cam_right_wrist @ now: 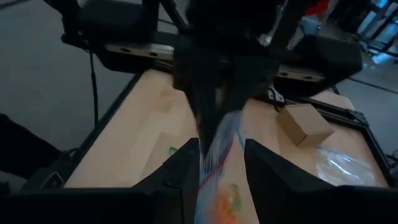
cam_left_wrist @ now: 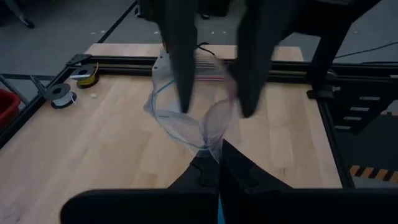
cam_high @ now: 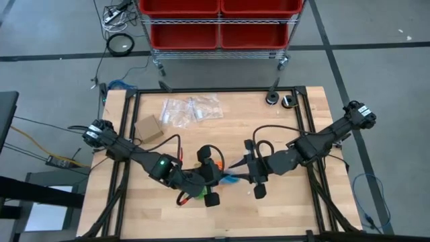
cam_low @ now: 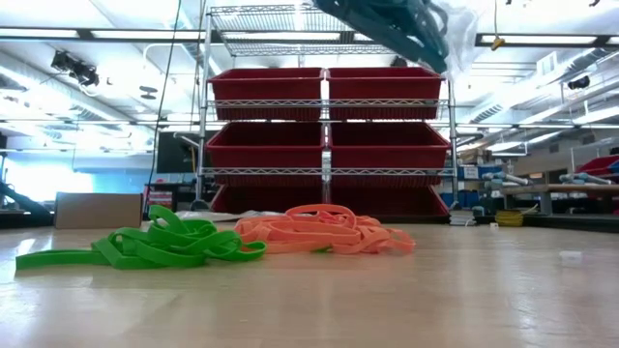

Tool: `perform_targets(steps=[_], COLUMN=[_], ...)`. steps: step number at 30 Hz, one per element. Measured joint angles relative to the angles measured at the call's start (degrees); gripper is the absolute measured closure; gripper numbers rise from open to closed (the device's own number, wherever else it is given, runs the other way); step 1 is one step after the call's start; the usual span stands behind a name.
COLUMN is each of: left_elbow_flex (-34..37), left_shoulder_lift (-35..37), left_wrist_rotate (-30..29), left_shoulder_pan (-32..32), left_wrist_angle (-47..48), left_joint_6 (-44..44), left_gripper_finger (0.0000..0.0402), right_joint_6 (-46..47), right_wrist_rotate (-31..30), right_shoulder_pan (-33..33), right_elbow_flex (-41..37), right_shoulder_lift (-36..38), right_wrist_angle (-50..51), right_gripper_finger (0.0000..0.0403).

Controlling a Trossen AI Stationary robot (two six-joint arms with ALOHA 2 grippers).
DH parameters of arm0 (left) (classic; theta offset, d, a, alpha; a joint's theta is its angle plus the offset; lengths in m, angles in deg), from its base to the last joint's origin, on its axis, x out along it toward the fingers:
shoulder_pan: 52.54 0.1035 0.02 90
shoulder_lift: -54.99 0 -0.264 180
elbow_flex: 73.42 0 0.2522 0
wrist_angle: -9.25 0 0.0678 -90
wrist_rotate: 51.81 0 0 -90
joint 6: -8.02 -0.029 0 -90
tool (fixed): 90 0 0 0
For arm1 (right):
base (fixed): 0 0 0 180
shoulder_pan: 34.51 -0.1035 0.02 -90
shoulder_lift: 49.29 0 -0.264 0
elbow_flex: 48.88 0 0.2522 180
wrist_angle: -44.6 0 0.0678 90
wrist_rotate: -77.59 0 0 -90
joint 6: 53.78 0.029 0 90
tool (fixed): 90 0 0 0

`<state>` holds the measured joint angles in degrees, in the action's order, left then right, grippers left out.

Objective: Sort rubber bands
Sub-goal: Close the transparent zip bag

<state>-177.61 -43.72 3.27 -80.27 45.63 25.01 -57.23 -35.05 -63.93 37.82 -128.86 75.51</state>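
Note:
A clear plastic bag [cam_left_wrist: 186, 124] holding blue rubber bands [cam_low: 397, 24] hangs high above the middle of the table. My left gripper [cam_left_wrist: 219, 163] is shut on it. My right gripper [cam_right_wrist: 221, 149] faces it from the table's right side, open, with the bag's upper part [cam_right_wrist: 219, 168] between its fingers. In the high view both grippers, left [cam_high: 222, 176] and right [cam_high: 234, 165], meet over the table's near middle. A pile of green bands [cam_low: 155, 246] and a pile of orange bands [cam_low: 324, 232] lie loose on the wood below. My left gripper pinches the clear bag's rim [cam_left_wrist: 214, 146] between its two shut fingers, coming slantwise down from the table's left. The bag is lifted clear of the table, its mouth spread in a loop ahead of the fingers. My right gripper has the bag between its open fingers [cam_left_wrist: 183, 93]; whether they touch it I cannot tell.
Spare clear bags [cam_high: 191, 109] and a small cardboard box [cam_high: 149, 128] lie toward the far left of the table, and two tape rolls [cam_high: 272, 97] sit at the far edge. A shelf of red bins [cam_high: 218, 27] stands beyond the table. A black frame [cam_high: 127, 134] borders the wood.

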Motion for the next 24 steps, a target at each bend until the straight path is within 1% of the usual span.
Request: perform_targets(steps=[5,8,10,18,24], left_elbow_flex=[0.0,0.0,0.0,0.0,0.0], left_shoulder_lift=[-0.3,-0.7,-0.9,-1.4,-1.4], left_wrist_rotate=[0.1,1.7,2.2,2.6,3.0], left_shoulder_pan=[0.0,0.4,0.5,0.5,0.2], left_wrist_angle=[-0.2,-0.7,-0.8,-1.8,0.0], left_joint_6=[0.1,0.3,0.4,-0.2,0.0], left_gripper_finger=[0.0401,0.0401,0.0401,0.0401,0.0401], right_joint_6=[0.0,-0.7,-1.0,0.7,0.4], right_wrist_rotate=[0.8,1.0,1.7,2.8,0.7], right_shoulder_pan=[0.7,0.8,0.8,1.8,1.8], right_elbow_flex=[0.0,0.0,0.0,0.1,0.1], right_shoulder_lift=[0.0,0.0,-0.1,-2.6,-2.5], right_wrist_angle=[-0.5,-1.1,-1.1,-1.0,-1.7], right_gripper_finger=[0.0341,0.038,0.0397,0.0402,0.0403])
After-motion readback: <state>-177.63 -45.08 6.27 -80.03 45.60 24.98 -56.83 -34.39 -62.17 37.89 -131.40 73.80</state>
